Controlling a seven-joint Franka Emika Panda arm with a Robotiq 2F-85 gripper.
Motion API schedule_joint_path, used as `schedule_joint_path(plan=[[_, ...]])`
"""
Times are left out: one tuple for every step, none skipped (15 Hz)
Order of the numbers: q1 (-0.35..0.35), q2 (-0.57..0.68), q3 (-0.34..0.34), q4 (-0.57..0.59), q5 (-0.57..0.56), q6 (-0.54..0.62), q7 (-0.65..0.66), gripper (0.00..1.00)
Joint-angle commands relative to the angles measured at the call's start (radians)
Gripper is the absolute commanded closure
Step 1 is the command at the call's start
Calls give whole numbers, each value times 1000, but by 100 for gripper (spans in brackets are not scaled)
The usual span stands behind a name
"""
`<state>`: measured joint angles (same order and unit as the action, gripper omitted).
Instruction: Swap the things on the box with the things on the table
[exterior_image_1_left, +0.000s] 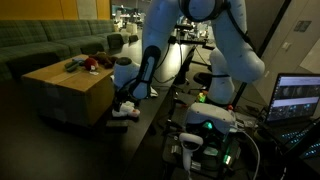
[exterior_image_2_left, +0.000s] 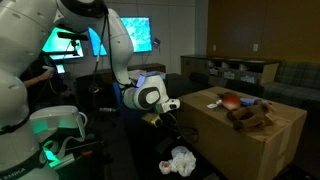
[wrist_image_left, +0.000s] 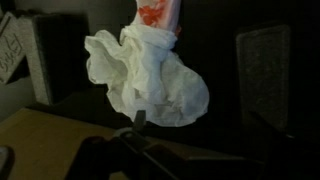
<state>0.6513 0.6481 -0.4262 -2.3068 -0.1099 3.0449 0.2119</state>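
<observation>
Jaws are spread wide here. In the wrist view the two dark fingers (wrist_image_left: 262, 65) stand far apart at either side, and nothing is pinched between them. Right in the gap lies a crumpled white cloth (wrist_image_left: 150, 80), clear of both fingers. There's a red-orange patch (wrist_image_left: 155, 15) at the cloth's top edge in that view; whether it belongs to the cloth, I can't tell.

In both exterior views the white arm (exterior_image_1_left: 215, 50) bends down low, and the jaws hang just above the cloth (exterior_image_1_left: 122, 113), which rests on the glossy black table (exterior_image_1_left: 150, 135). From the opposite side, the cloth (exterior_image_2_left: 182, 160) again sits directly under the jaws, close but apart.

The box (exterior_image_1_left: 60, 95) stands just beside the jaws, its wall near them and its flat top well above them. On that top, well away from the jaws, a red thing (exterior_image_2_left: 232, 100) sits next to a brown plush-looking thing (exterior_image_2_left: 252, 117), the two close together. They also show as a small dark and reddish cluster (exterior_image_1_left: 85, 65) on the top's far side from the jaws.

A corner of the box (wrist_image_left: 30, 140) shows tan at the lower edge of the wrist view, off to one side of the cloth.
</observation>
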Motion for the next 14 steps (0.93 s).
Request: schedule_joint_path(plan=[[-80,-69,101,-35,-15,13,-49,0],[-110,-68,141,-34,-12,17,-59,0],[-148,-77,184,-35,-11,15,-78,0],[-170,-70,212,-33,-10,16,-83,0],[-207,-50,255,-20,-6,22,-93,0],[-236,-43,285,-17,-4,21,-103,0],[-272,-42,322,-16,0,17,-117,0],[-305,-21,356,-4,5,22,-128,0],[-342,-5,389,4,10,23,-141,0],[-379,1,424,8,14,16,-157,0],[-402,20,442,18,15,19,-164,0],[-421,42,454,31,15,21,-171,0],[-453,47,478,35,17,15,-185,0],[-451,62,469,43,13,19,-184,0]])
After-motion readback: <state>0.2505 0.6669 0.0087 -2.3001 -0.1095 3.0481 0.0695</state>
